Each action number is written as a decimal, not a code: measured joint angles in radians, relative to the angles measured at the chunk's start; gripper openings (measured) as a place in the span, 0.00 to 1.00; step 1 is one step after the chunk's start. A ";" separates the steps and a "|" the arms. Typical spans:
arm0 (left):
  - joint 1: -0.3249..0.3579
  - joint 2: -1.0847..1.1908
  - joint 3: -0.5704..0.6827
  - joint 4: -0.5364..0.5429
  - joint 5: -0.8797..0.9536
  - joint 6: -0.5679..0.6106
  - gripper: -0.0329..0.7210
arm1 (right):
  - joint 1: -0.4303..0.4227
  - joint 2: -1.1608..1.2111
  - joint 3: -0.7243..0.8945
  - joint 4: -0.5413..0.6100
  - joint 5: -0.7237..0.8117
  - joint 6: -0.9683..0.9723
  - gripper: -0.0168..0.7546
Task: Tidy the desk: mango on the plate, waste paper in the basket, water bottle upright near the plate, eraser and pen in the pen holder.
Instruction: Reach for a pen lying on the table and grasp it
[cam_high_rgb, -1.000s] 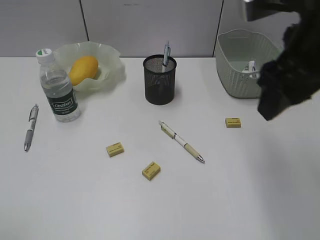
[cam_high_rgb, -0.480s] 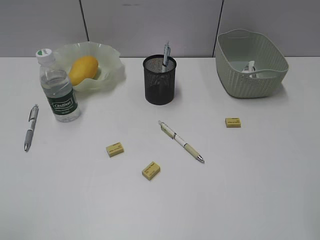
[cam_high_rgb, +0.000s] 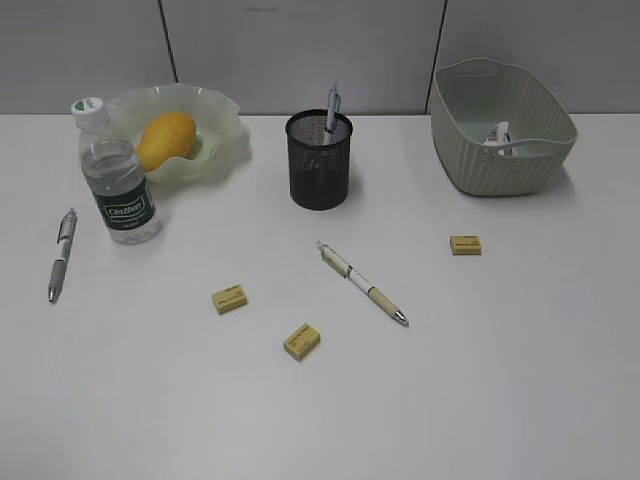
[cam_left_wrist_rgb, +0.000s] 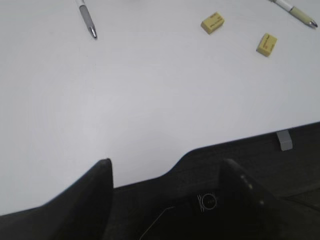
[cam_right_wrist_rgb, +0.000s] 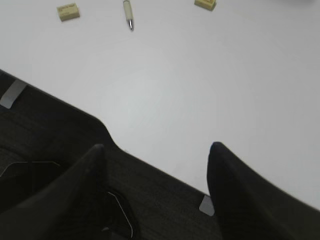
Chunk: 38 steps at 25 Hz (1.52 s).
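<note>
The right gripper, jaws wide and empty, had withdrawn from the basket; the waste paper lay inside.

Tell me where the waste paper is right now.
In the exterior view the waste paper lies inside the basket at the far right of the desk, right of the pen holder.

The dark arm that covers the right end of the basket a second ago is gone from the exterior view. The basket's whole rim now shows at the desk's far right corner, with the waste paper inside uncovered.
</note>
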 joint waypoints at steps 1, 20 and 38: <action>0.000 0.000 0.000 0.000 -0.011 0.000 0.71 | 0.000 -0.014 0.012 0.000 0.015 0.000 0.67; 0.024 0.600 0.000 0.095 -0.460 -0.123 0.71 | 0.000 -0.039 0.042 0.000 0.037 0.001 0.67; 0.173 1.123 -0.259 0.039 -0.610 -0.074 0.71 | 0.000 -0.039 0.042 0.000 -0.143 0.001 0.67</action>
